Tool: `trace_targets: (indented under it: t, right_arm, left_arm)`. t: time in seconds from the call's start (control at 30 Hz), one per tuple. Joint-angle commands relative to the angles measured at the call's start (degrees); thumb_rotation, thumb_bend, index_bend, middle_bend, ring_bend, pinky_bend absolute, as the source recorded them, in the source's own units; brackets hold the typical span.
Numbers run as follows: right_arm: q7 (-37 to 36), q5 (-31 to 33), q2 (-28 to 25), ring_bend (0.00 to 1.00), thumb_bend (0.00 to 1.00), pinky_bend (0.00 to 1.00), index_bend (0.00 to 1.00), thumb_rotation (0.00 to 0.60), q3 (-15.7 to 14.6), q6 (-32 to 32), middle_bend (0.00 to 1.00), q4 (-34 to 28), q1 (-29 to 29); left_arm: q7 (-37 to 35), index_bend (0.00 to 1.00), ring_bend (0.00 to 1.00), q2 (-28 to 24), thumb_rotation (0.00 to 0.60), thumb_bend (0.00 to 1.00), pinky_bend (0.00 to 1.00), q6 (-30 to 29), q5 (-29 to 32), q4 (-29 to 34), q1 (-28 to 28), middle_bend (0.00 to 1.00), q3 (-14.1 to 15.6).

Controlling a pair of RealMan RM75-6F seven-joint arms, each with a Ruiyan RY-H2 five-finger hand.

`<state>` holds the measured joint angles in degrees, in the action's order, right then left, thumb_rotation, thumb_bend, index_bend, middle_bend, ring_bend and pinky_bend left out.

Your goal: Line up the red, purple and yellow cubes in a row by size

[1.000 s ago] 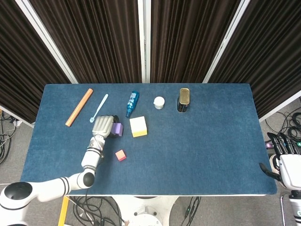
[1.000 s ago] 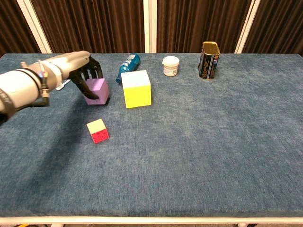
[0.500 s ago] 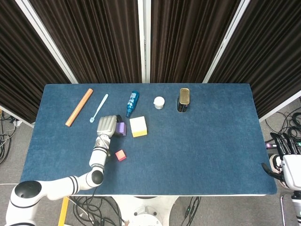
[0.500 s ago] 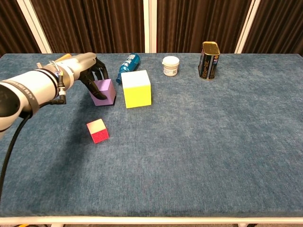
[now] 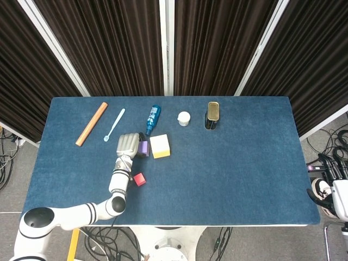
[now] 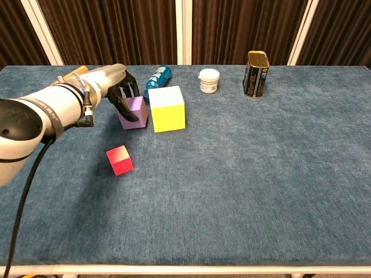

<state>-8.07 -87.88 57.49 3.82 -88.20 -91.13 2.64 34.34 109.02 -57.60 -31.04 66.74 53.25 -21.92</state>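
Observation:
My left hand [image 5: 128,144] [image 6: 119,87] pushes the purple cube [image 5: 143,147] [image 6: 136,110], fingers pressed against its left side. The purple cube sits on the blue table right beside the left face of the large yellow cube [image 5: 160,145] [image 6: 167,109]; whether they touch is unclear. Nearer the front edge, apart from both, lies the small red cube [image 5: 140,179] [image 6: 119,160]. My right hand [image 5: 334,187] hangs off the table's right end, fingers apart and empty, seen only in the head view.
Along the back of the table [image 5: 244,163] lie an orange stick [image 5: 91,123], a light blue spoon [image 5: 114,124], a blue bottle [image 5: 153,119] [image 6: 157,78], a white jar [image 5: 184,118] [image 6: 209,80] and a dark tin can [image 5: 212,115] [image 6: 255,66].
My left hand has pushed the purple cube to the right, up against the yellow cube's left side. The red and yellow cubes have stayed put.

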Motion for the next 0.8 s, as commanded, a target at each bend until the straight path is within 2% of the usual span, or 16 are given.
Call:
trace_targets:
  t: [0.03, 0.17, 0.3, 0.43, 0.6, 0.8]
  right_arm:
    - [-0.09, 0.02, -0.04, 0.01, 0.13, 0.13, 0.05, 0.6, 0.04, -0.09, 0.11, 0.06, -0.05]
    - [-0.31, 0.03, -0.07, 0.01, 0.13, 0.13, 0.05, 0.6, 0.06, -0.2, 0.11, 0.18, -0.15]
    - [-0.51, -0.02, -0.04, 0.01, 0.13, 0.13, 0.05, 0.6, 0.06, -0.3, 0.11, 0.33, -0.22]
    - [-0.55, -0.22, 0.05, 0.01, 0.13, 0.13, 0.05, 0.6, 0.07, -0.33, 0.11, 0.36, -0.18]
    - [-0.72, -0.49, 0.17, 0.01, 0.13, 0.13, 0.05, 0.6, 0.07, -0.35, 0.11, 0.47, -0.09]
    - [-0.72, -0.77, 0.34, 0.01, 0.13, 0.13, 0.05, 0.6, 0.02, -0.25, 0.11, 0.49, 0.06]
  left_arm:
    - [0.45, 0.47, 0.42, 0.27, 0.6, 0.22, 0.38, -0.14, 0.27, -0.02, 0.3, 0.52, -0.15]
    - [1.38, 0.39, 0.42, 0.39, 0.6, 0.21, 0.38, -0.31, 0.94, 0.44, 0.56, 0.49, -0.22]
    - [1.89, 0.27, 0.41, -0.53, 0.6, 0.21, 0.38, -0.67, 0.47, 2.23, 0.24, 0.41, 0.29]
    - [2.12, 0.15, 0.29, -2.88, 0.6, 0.21, 0.38, -1.63, -1.0, 5.95, -0.51, 0.26, 0.94]
    - [1.69, 0.14, 0.21, -8.71, 0.6, 0.21, 0.37, -3.03, -6.48, 11.87, -2.56, 0.21, 3.4]
    - [2.49, 0.14, 0.15, -14.68, 0.6, 0.21, 0.27, -1.14, -11.82, 14.18, -4.22, 0.17, 8.45]
